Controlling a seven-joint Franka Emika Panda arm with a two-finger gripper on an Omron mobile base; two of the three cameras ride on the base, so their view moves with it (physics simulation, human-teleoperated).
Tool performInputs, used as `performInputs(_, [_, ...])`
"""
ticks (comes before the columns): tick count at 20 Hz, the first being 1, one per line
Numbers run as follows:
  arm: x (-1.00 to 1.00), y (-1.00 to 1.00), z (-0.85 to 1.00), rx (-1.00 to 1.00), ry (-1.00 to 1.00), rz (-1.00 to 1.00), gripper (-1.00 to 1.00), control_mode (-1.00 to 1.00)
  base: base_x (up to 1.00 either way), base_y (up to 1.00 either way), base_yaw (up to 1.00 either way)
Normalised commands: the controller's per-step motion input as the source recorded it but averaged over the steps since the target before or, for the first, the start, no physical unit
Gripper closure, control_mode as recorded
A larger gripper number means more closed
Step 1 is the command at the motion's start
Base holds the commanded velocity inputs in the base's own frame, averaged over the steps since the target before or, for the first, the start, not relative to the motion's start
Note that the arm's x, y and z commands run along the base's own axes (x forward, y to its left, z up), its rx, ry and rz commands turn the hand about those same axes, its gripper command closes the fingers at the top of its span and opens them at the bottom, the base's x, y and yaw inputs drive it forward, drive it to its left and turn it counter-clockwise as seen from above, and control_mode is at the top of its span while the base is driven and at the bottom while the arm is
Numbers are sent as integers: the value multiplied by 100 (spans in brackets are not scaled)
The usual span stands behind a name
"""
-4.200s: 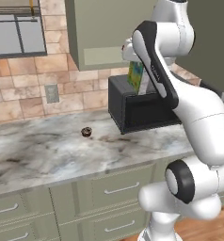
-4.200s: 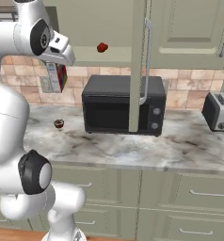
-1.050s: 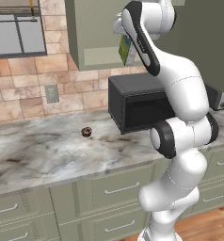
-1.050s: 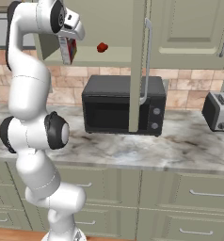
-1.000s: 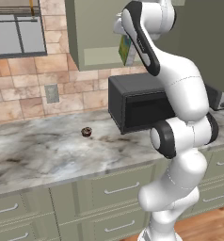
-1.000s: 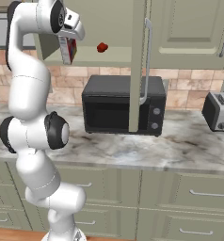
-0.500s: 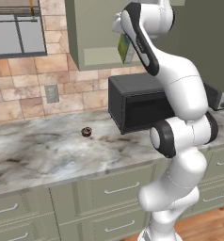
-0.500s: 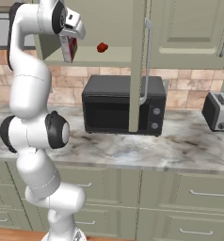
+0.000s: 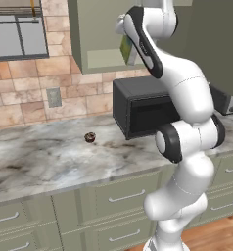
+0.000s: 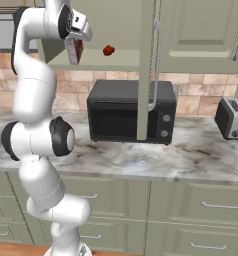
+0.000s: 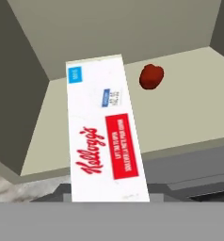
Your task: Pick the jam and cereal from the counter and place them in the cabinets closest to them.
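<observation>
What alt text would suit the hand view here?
A white cereal box with red Kellogg's lettering stretches up the frame from the bottom edge, over the pale shelf floor of an open cabinet. A small red object sits farther back on that shelf, apart from the box.

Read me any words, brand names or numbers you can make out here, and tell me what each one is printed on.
"Kellogg's": red script on the pale side of the cereal.
Red panel beside it: white lettering, too blurred to read.
Two small blue labels nearer the box top: too small to read.
</observation>
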Motion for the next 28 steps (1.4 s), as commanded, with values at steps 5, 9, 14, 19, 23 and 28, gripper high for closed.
performInputs(5, [37, 5, 0, 0, -4, 1, 100, -100, 0, 0, 0])
performInputs(9, [41, 7, 0, 0, -5, 0, 100, -100, 0, 0, 0])
performInputs(14, [28, 10, -1, -2, -2, 1, 100, -100, 0, 0, 0])
performInputs(19, [19, 10, -5, -4, 0, 0, 100, -100, 0, 0, 0])
performInputs(23, [21, 6, -1, -2, 0, 0, 100, -100, 0, 0, 0])
performInputs(28, [27, 5, 0, -1, 0, 0, 100, -100, 0, 0, 0])
